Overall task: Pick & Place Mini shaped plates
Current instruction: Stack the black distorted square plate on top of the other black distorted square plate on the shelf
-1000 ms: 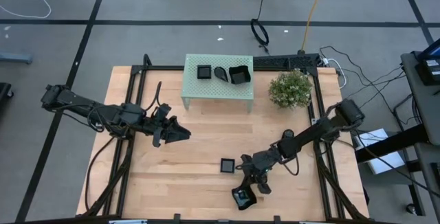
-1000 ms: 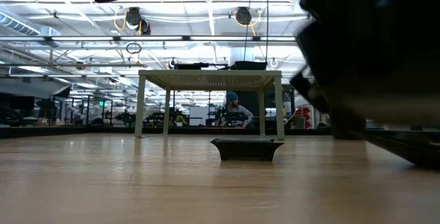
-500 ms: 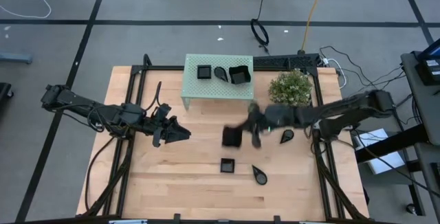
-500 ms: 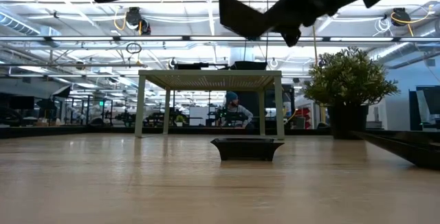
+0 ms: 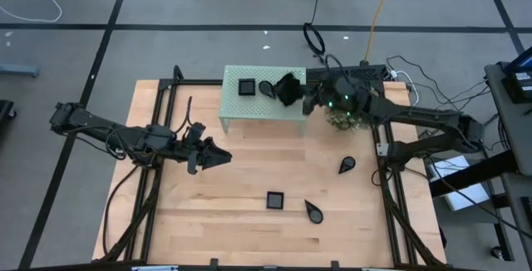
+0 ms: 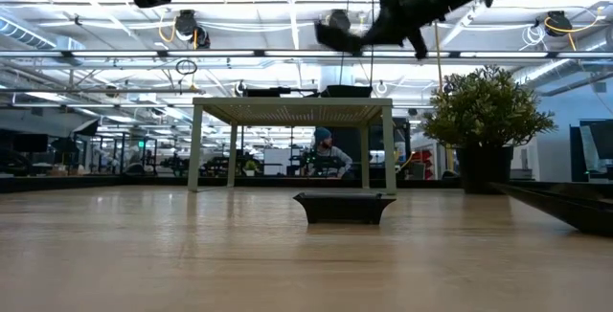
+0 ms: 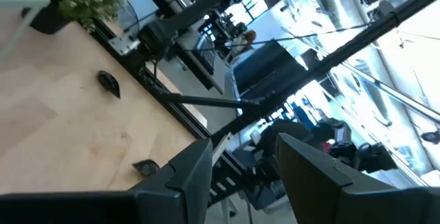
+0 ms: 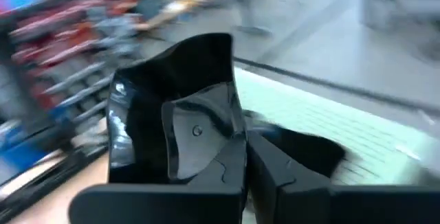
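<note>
My right gripper (image 5: 299, 95) is shut on a glossy black curved-rim square plate (image 8: 175, 131), high above the right end of the mint-green stand (image 5: 241, 109). On the stand's top rest a small square plate (image 5: 247, 86) and a teardrop plate (image 5: 266, 88); another black dish (image 8: 302, 152) shows there past the held one. On the table lie a square plate (image 5: 274, 199) and two teardrop plates (image 5: 314, 212) (image 5: 347, 165). My left gripper (image 5: 223, 160) waits open at the table's left. My right gripper pinches the curved-rim plate by one edge of its rim (image 8: 230, 165) between its two fingers. The fingers (image 8: 295, 183) come nearly level from the table's right side. The plate (image 6: 335, 36) hangs tilted beyond the fingertips, well above the stand's top.
A bushy green plant (image 5: 351, 109) in a dark pot stands at the back right, under my right arm. Black frame rails (image 5: 391, 196) run along the table's sides. Bare wood lies between the stand and the loose plates.
My right gripper has carried the curved-rim plate from the table's near edge up and toward the far edge, to above the stand. It has tipped from pointing down to nearly level. The plate went from low over the table to high in the air.
</note>
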Tool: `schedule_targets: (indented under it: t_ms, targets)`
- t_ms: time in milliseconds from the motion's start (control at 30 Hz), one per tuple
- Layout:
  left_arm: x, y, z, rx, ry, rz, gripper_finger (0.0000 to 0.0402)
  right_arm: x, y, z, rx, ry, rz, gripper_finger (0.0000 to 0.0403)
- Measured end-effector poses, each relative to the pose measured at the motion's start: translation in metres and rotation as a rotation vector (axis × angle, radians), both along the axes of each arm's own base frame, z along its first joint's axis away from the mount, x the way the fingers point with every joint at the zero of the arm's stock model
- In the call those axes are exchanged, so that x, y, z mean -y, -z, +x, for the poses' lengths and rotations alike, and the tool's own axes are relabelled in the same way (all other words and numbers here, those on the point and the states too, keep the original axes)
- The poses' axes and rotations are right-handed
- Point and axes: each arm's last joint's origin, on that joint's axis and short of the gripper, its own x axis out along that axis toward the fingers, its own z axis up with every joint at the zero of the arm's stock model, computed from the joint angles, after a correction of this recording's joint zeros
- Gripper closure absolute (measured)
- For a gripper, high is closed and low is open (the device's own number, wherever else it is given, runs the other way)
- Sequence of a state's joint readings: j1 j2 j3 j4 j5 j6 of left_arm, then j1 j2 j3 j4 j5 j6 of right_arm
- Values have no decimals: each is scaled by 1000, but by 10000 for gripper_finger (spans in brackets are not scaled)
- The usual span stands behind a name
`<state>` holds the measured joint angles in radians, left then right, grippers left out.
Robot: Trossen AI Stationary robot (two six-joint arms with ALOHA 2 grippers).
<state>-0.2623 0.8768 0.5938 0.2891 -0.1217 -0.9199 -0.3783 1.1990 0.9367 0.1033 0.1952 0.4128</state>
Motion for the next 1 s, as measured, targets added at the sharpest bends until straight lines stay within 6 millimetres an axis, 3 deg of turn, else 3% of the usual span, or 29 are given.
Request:
schedule_targets:
  t_ms: [267, 500, 1000]
  targets:
    - [-3, -1, 0, 6, -111, -2, 236, 25, 14, 4, 28, 127, 140, 403]
    - [-5, -1, 0, 8, -171, -4, 236, 28, 25, 11, 35, 156, 228, 403]
    - [-5, -1, 0, 8, -171, -3, 236, 26, 30, 9, 20, 223, 283, 403]
